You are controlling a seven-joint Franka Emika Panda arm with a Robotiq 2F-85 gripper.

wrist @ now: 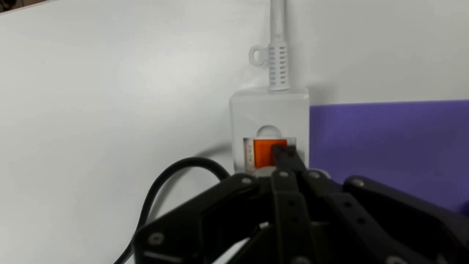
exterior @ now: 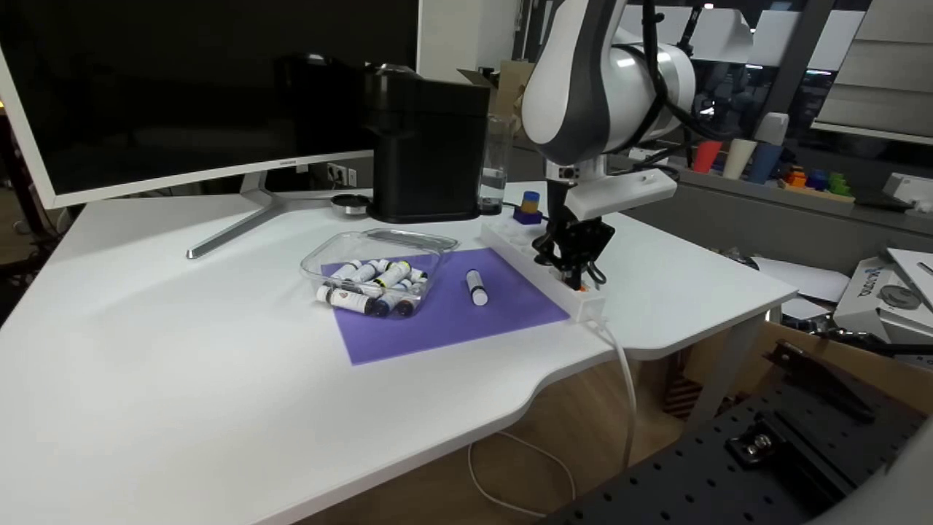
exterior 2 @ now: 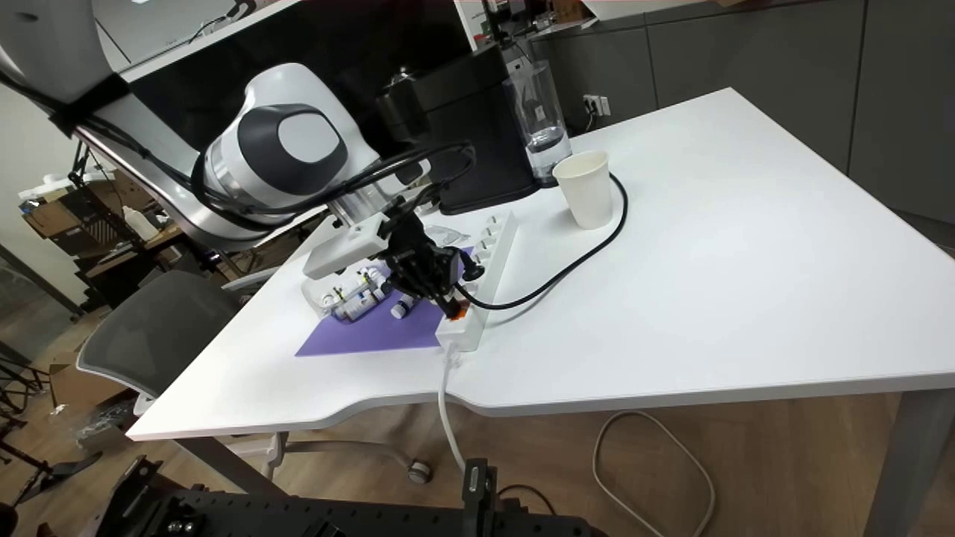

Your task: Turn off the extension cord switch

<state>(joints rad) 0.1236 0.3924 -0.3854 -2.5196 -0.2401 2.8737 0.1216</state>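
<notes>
Jaws: clenched. In the wrist view the black two-finger gripper [wrist: 285,149] has its fingers side by side, tips together.

Right at the tips: the orange rocker switch [wrist: 262,154], set in the cable end of the long white plastic extension cord [wrist: 269,106]. Tips overlap the rocker's right part in that view; contact or slight gap, can't tell. Rocker on or off: can't tell either.

White power cable [wrist: 277,22] leaves the strip ahead of the tips, up in the wrist view; in both exterior views it drops over the edge of the white table [wrist: 110,73].

Wrist view, right of jaws: flat purple sheet [wrist: 384,143], just beside the strip. Left of jaws: thin black cable [wrist: 154,190], curving over the table, one end hidden by the gripper.

In an exterior view, left of jaws: a small white-capped tube [exterior: 475,286] lying on the sheet; further left, a clear plastic tub [exterior: 357,244] with a heap of similar tubes [exterior: 350,299]. Behind jaws: stacked coloured blocks [exterior: 530,206]. Behind and left: boxy black machine [exterior: 430,146].

In an exterior view, right of and behind jaws, well apart: white cup [exterior 2: 586,190], upright.
</notes>
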